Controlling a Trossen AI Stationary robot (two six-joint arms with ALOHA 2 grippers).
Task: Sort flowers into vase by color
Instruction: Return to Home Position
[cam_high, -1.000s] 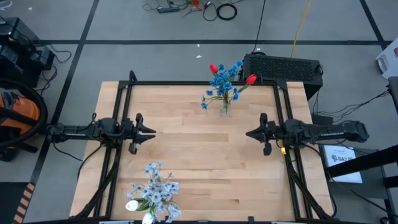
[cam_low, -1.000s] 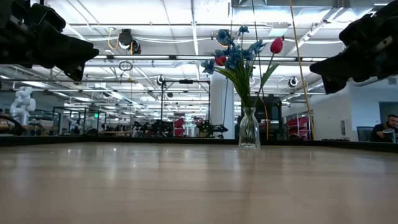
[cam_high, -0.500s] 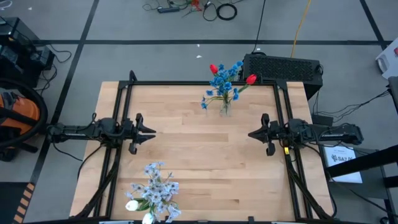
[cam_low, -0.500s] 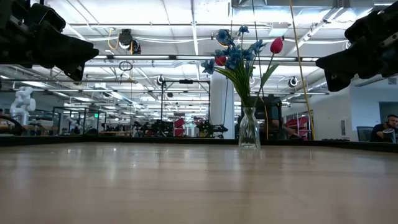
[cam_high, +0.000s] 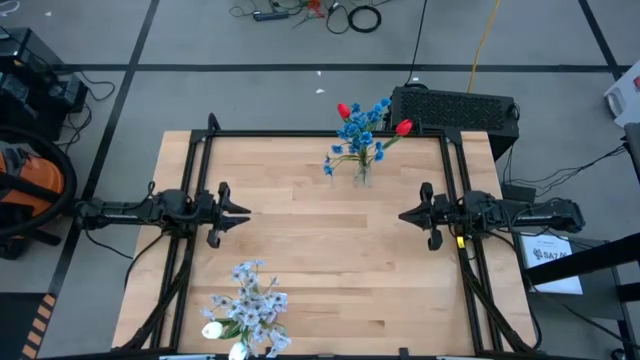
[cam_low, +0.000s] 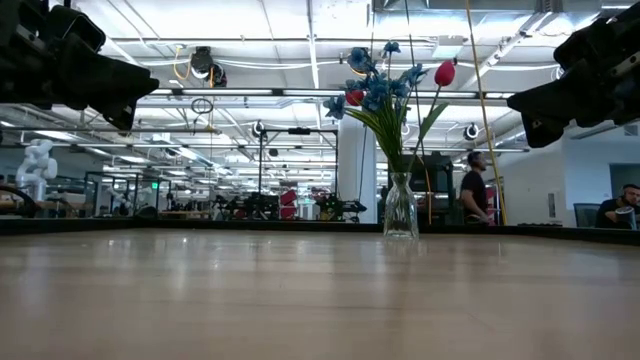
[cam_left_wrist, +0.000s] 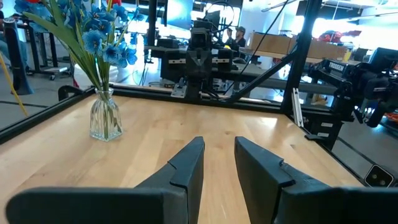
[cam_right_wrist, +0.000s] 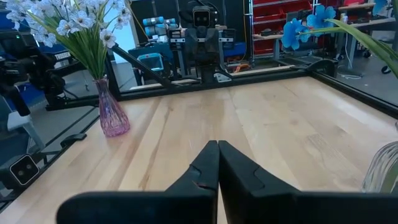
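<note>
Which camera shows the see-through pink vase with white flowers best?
The right wrist view: the see-through pink vase stands whole, side-on. The high view shows only its pale white flowers from above, hiding it. The low and left wrist views miss it.

The left gripper hovers near the table's left edge, fingers slightly apart. The right gripper hovers near the right edge, pressed together, both held level, facing inward.

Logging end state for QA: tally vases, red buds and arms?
Vases: 2 (transparent vase, pink vase)
Red buds: 2, both in the transparent vase
Arms: 2 (left arm, right arm)
Total: 6
</note>
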